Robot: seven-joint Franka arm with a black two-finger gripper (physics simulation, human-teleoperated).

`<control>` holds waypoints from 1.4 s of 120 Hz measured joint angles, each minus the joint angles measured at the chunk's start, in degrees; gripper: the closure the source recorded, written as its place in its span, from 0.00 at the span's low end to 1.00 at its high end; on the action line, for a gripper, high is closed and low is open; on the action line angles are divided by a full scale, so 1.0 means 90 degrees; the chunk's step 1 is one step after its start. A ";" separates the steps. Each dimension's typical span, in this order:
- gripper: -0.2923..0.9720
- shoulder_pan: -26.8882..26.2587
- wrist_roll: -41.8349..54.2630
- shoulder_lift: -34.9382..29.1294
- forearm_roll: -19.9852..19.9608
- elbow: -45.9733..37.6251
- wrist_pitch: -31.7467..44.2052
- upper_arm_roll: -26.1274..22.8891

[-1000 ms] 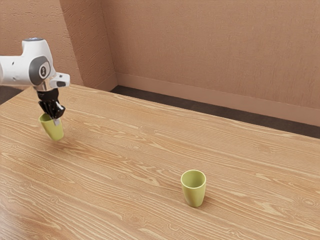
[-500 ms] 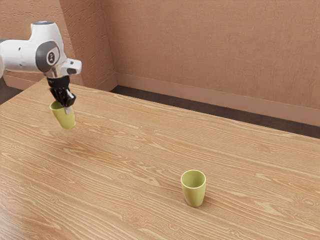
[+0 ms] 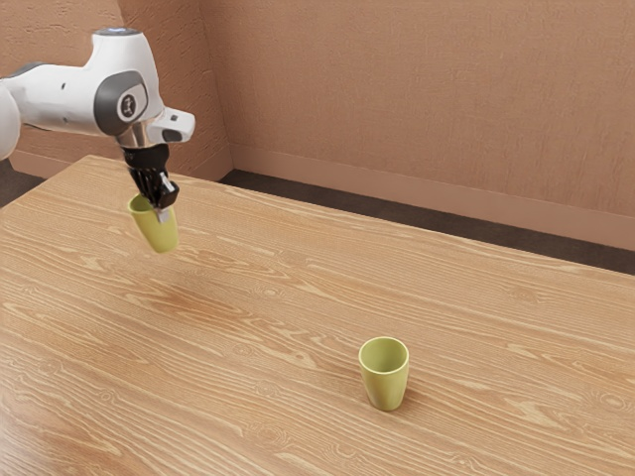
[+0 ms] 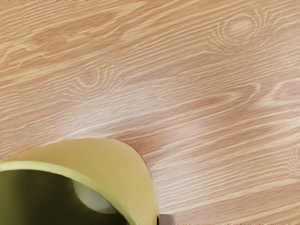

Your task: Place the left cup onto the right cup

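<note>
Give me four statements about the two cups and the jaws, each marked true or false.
1. The jaws hold the held cup by its rim, clear of the table. True.
2. The other cup lies on its side. False: it stands upright on the table, mouth up.
3. The held cup hangs directly over the other cup. False: it is far off toward the exterior view's left of it.
4. Both cups are the same yellow-green. True.
</note>
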 joint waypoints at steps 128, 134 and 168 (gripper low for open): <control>0.85 -0.1592 -0.0019 -0.0837 0.0000 -0.0676 -0.0042 0.0042; 0.85 -0.1672 -0.0020 -0.0872 0.0000 -0.0708 -0.0043 0.0043; 0.85 -0.2058 -0.0026 -0.1055 0.0000 -0.0915 -0.0044 0.0070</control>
